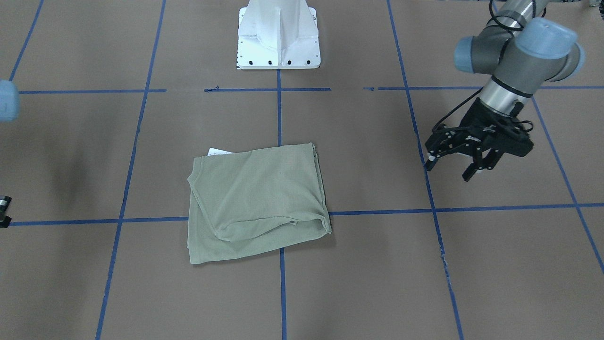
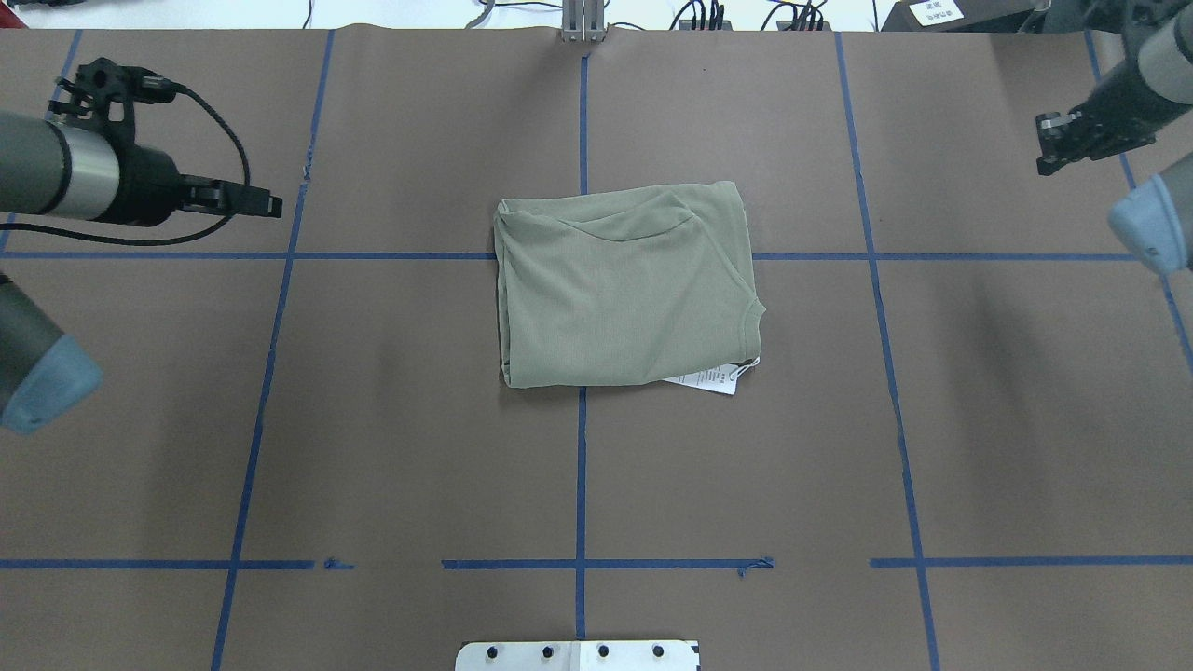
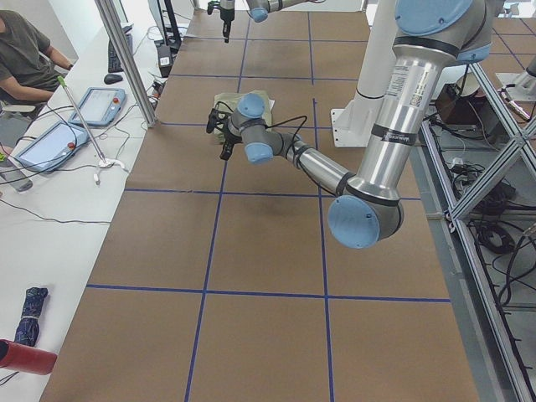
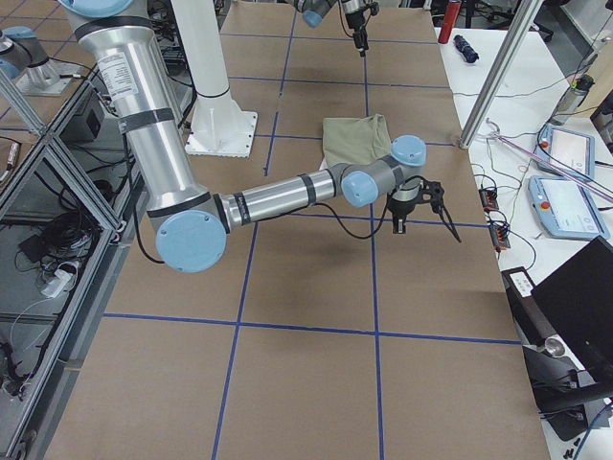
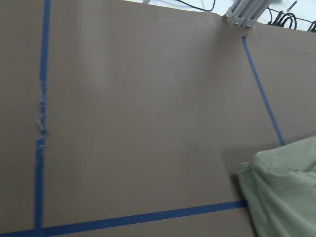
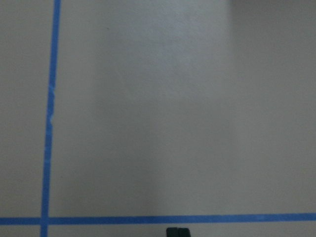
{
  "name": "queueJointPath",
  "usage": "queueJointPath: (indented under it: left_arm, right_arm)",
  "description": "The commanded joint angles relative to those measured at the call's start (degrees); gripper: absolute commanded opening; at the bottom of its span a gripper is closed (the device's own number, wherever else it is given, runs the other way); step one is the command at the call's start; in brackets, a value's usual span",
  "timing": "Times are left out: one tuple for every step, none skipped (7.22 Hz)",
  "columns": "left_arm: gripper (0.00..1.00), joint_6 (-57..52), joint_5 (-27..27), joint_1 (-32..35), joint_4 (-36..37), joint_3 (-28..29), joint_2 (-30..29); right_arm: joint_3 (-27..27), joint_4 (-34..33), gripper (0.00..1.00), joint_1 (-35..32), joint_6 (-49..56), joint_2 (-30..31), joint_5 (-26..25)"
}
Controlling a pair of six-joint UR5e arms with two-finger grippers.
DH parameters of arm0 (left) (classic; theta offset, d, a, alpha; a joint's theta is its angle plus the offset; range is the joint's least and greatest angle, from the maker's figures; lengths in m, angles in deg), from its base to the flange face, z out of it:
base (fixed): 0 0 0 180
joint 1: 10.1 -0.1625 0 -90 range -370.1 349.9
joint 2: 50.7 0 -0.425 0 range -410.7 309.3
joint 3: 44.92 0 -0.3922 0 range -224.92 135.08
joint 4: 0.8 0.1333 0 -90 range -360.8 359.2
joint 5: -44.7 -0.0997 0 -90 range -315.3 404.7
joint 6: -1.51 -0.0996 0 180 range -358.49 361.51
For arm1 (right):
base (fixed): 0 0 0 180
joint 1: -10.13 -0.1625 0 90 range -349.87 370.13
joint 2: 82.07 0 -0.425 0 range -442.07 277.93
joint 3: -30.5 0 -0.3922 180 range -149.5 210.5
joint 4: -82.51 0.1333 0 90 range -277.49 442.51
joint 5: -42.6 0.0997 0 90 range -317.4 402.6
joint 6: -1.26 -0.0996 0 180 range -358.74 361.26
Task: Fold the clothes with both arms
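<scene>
Brown table (image 2: 373, 419), blue tape grid (image 2: 580, 466) | left gripper (image 1: 450, 169) well off folded shirt (image 2: 624, 289), fingers spread | right gripper (image 6: 177, 232) opposite, fingertips together

My left arm (image 1: 514, 71) reaches out on the left side, wrist bent down, its tool (image 1: 448, 171) hanging with jaws spread and empty. My right arm (image 2: 1165, 65) hovers far right, its tool (image 6: 177, 232) pinched together.
</scene>
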Motion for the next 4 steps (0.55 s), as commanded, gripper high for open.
queueJointPath:
  left_arm:
    - [1.0,-18.71,7.69,9.92,6.96,-2.15,7.26]
    - [1.0,-27.24,11.46,15.62,13.1,-2.06,8.15]
    - [1.0,-35.51,12.46,20.55,18.91,-1.54,8.16]
    - [1.0,-43.42,12.73,25.21,24.88,-0.66,8.16]
  right_arm:
    - [-4.35,-0.04,0.4,-4.54,6.72,10.33,3.74]
    - [-7.24,-0.04,0.62,-6.03,9.78,14.81,3.83]
    - [-9.36,-0.21,1.0,-7.17,10.16,17.72,3.83]
    - [-11.03,-2.56,1.0,-8.14,11.38,18.62,3.92]
